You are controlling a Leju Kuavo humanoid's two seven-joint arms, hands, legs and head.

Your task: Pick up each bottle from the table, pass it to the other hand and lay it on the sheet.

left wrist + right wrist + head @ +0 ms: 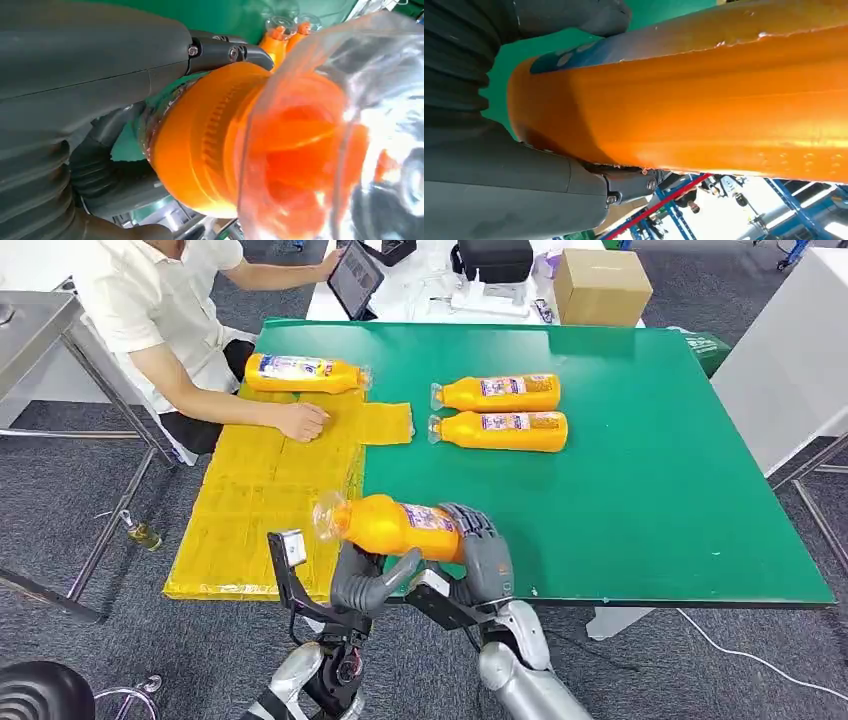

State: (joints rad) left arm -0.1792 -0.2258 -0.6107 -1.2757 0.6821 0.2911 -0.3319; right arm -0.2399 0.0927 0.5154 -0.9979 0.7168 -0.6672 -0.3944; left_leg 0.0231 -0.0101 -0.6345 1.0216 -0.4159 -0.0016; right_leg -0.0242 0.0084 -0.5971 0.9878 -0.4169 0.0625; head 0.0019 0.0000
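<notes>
Orange bottle [395, 527] gripped by both the left hand [370, 580] and right hand [480, 555] mid-handover; premature release by the right risks dropping it off the table [650, 490] edge.

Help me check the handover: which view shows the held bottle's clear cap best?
The left wrist view: the clear cap sits close up, orange neck visible inside. The head view shows it small, beside the left hand. The right wrist view shows the bottle's orange body.
</notes>
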